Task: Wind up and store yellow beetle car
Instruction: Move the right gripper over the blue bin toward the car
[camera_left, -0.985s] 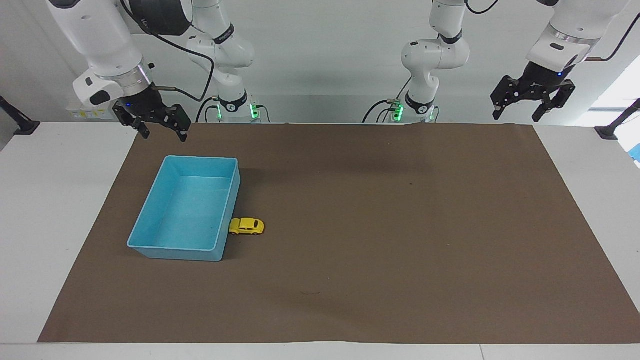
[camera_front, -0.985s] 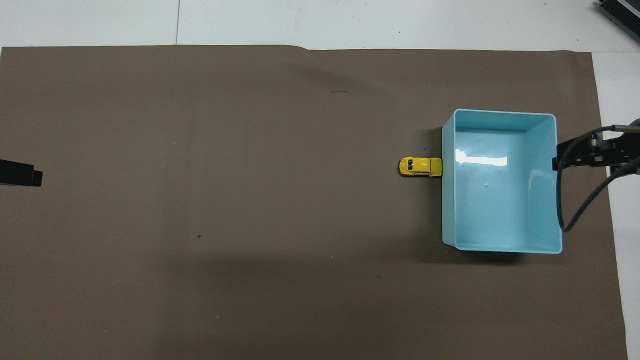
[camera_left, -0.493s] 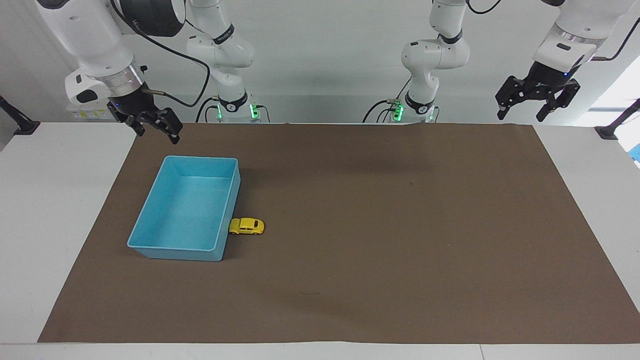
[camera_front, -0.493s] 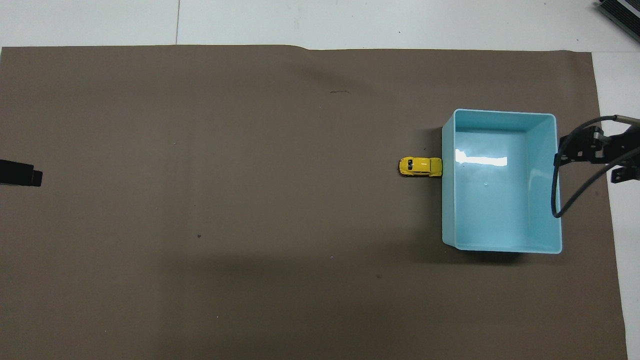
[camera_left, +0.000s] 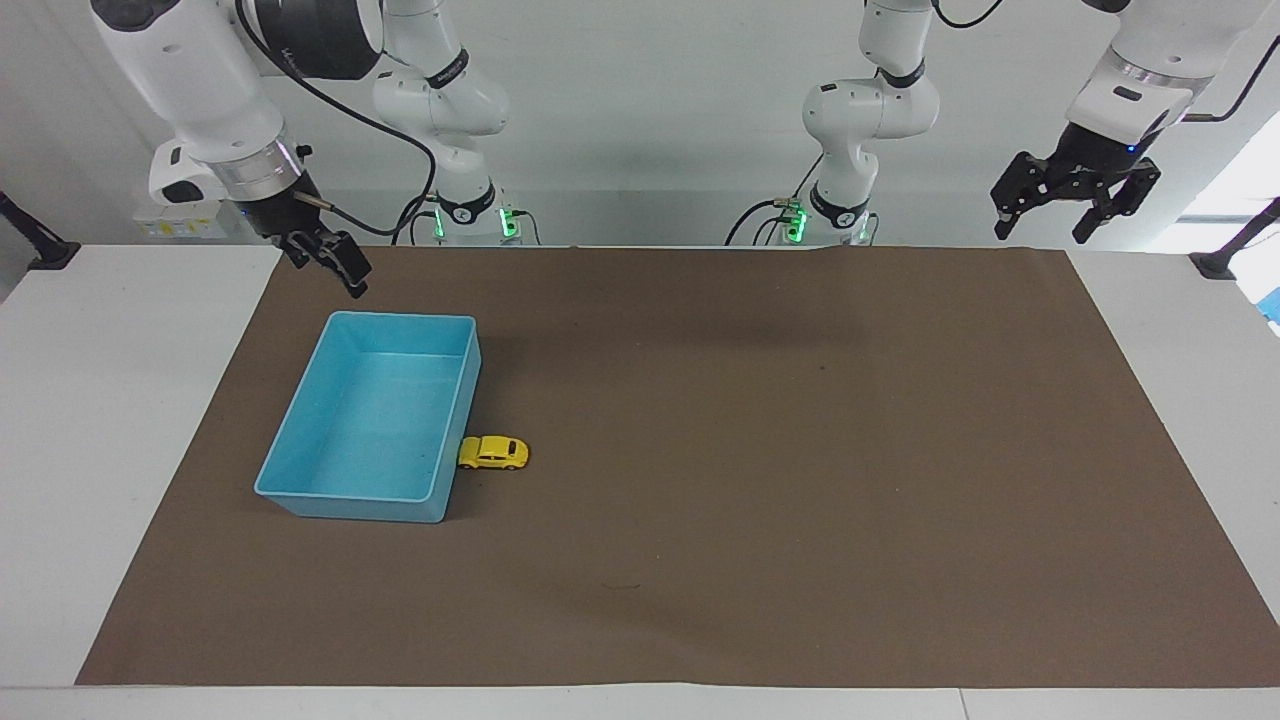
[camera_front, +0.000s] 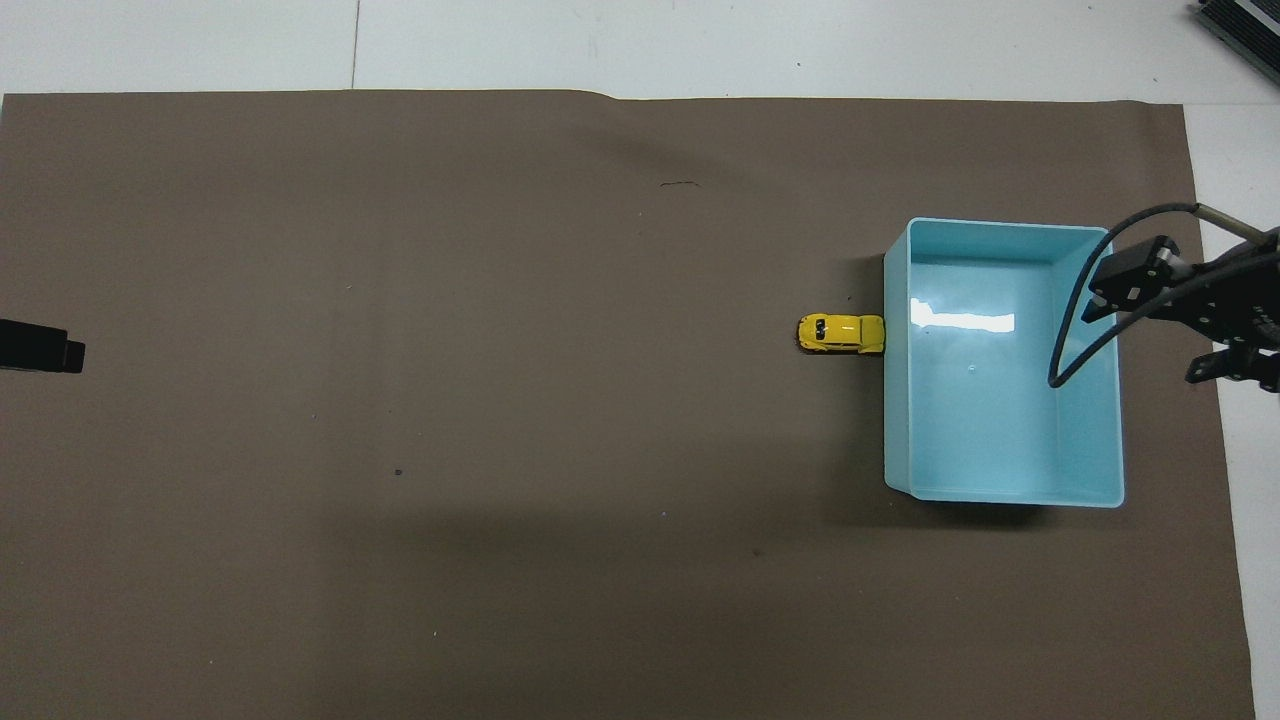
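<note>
The yellow beetle car stands on the brown mat, its one end touching the long side wall of the light blue bin. Nothing lies in the bin. My right gripper hangs open and turned slantwise in the air over the bin's rim at the right arm's end of the table, well apart from the car. My left gripper waits open, raised over the mat's corner at the left arm's end. In the overhead view only the right gripper shows.
A brown mat covers most of the white table. A black cable loops from the right wrist over the bin.
The right gripper has turned at the wrist and shifted over the bin's rim. The left gripper stayed at the same height. The car and bin have not moved.
</note>
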